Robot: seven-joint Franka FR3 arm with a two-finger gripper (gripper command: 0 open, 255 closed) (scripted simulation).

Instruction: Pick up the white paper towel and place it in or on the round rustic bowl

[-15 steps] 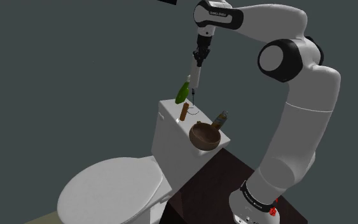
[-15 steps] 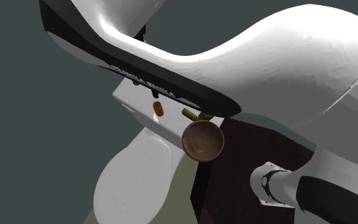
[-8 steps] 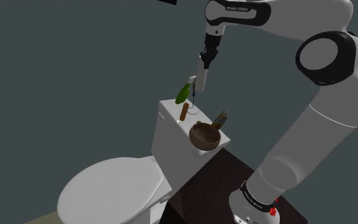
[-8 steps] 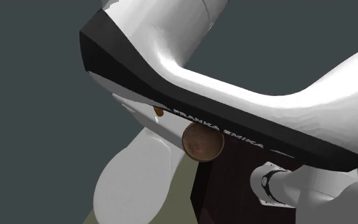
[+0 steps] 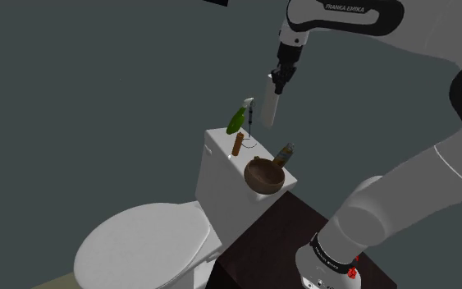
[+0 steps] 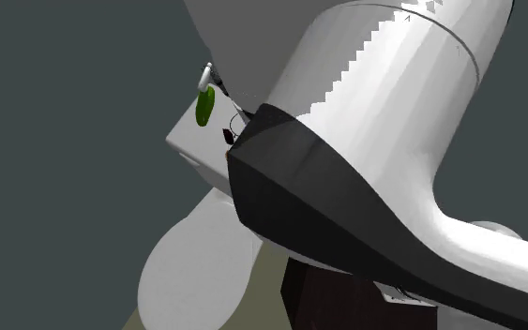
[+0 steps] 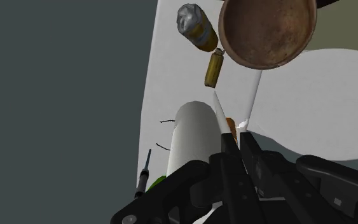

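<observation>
A white paper towel roll point(image 5: 269, 108) hangs upright in the air above the toilet tank point(image 5: 214, 168), with my gripper point(image 5: 280, 80) shut on its upper end. The round brown bowl point(image 5: 263, 176) sits on the tank's near end, almost straight below the roll in the shoulder view. In the wrist view the roll point(image 7: 192, 135) runs beside the black fingers point(image 7: 229, 150), which clasp its rim. The bowl point(image 7: 268, 32) lies further out past the gripper point(image 7: 233, 137), with nothing in it.
On the tank stand a green spray bottle point(image 5: 235, 119), a brown bottle point(image 5: 237, 144) and a grey-capped jar point(image 5: 285, 153) beside the bowl. The closed toilet lid point(image 5: 143, 245) lies lower left. My dark stand point(image 5: 278, 238) sits at lower right. The arm point(image 6: 374, 169) blocks much of the second exterior view.
The gripper has moved toward the shoulder view's right, carrying the paper towel roll through the air. The arm has swung across the second exterior view and hides the bowl.
</observation>
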